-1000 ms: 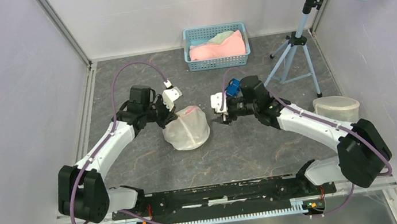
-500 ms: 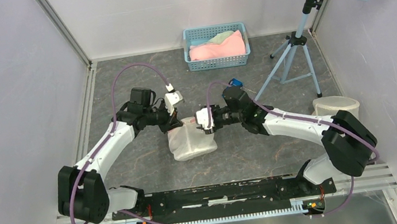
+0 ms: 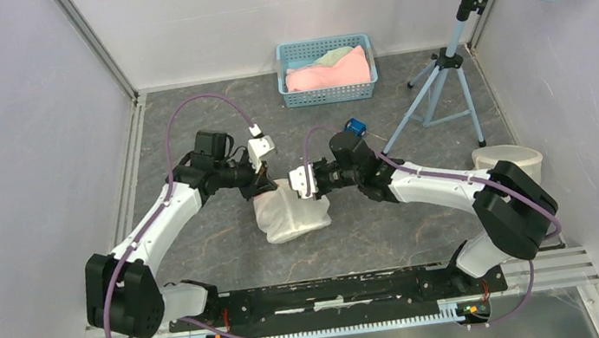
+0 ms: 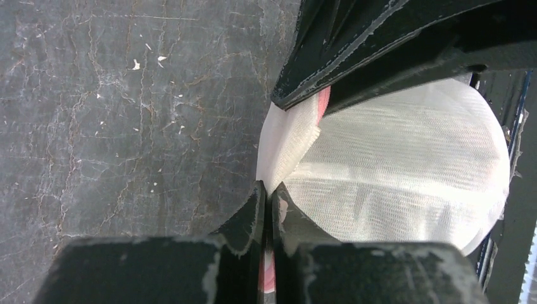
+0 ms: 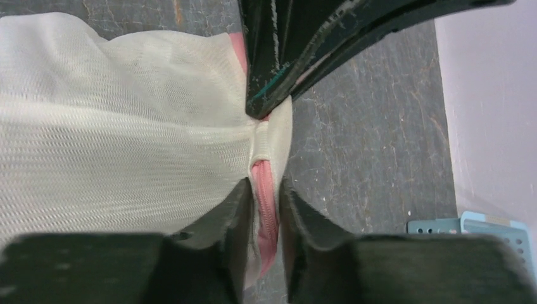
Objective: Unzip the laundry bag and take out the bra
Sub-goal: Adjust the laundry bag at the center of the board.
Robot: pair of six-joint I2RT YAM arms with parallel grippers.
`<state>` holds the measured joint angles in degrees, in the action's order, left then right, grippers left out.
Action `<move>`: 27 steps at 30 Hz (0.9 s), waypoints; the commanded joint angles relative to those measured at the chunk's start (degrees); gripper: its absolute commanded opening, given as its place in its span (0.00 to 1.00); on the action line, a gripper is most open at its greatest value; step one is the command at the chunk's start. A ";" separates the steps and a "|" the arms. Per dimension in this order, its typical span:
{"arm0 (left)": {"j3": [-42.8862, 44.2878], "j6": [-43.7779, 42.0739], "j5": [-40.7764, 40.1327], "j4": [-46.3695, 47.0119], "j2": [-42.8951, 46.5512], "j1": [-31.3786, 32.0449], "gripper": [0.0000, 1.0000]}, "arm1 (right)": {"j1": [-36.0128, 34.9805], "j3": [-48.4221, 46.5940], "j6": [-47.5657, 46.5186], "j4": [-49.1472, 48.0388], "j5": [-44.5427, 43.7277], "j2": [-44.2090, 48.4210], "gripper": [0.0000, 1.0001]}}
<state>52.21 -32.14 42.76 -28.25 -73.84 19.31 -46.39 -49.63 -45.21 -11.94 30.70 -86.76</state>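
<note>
A white mesh laundry bag (image 3: 289, 214) lies mid-table between both arms. My left gripper (image 3: 261, 183) is shut on the bag's upper left edge; in its wrist view the fingertips (image 4: 269, 190) pinch the folded mesh (image 4: 392, 164). My right gripper (image 3: 303, 188) is at the bag's top right. In its wrist view the jaws (image 5: 266, 187) stand narrowly open, straddling the pink zipper (image 5: 265, 209) at the seam of the mesh (image 5: 114, 126). The left gripper's fingers (image 5: 278, 57) hold the same seam just beyond. The bra is hidden.
A blue basket (image 3: 327, 71) with pink and pale cloth stands at the back wall. A tripod (image 3: 442, 85) stands at the back right, and a round cream container (image 3: 508, 163) sits by the right wall. Walls close in on both sides.
My right arm has swung left from beside the bag onto its top edge, and its jaws have narrowed around the zipper. The bag has bunched up and shifted slightly; the left gripper kept its hold.
</note>
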 commanded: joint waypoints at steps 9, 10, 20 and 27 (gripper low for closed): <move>3.21 12.97 6.53 3.11 6.70 -5.55 0.57 | -0.06 -10.21 3.59 8.04 -0.98 0.91 0.00; 2.20 15.20 6.67 5.16 7.64 -6.30 0.58 | 0.05 -10.15 5.06 7.72 -0.70 1.06 0.00; -11.17 21.77 6.06 16.75 16.37 -7.08 0.66 | 1.39 -8.01 15.15 8.40 3.49 0.92 0.00; -14.37 21.61 8.94 20.43 15.85 -6.61 0.68 | 1.99 -5.96 22.87 6.89 7.35 1.14 0.00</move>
<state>38.04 -12.60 47.57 -13.50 -57.87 12.36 -44.80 -56.18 -28.73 -2.48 34.04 -86.83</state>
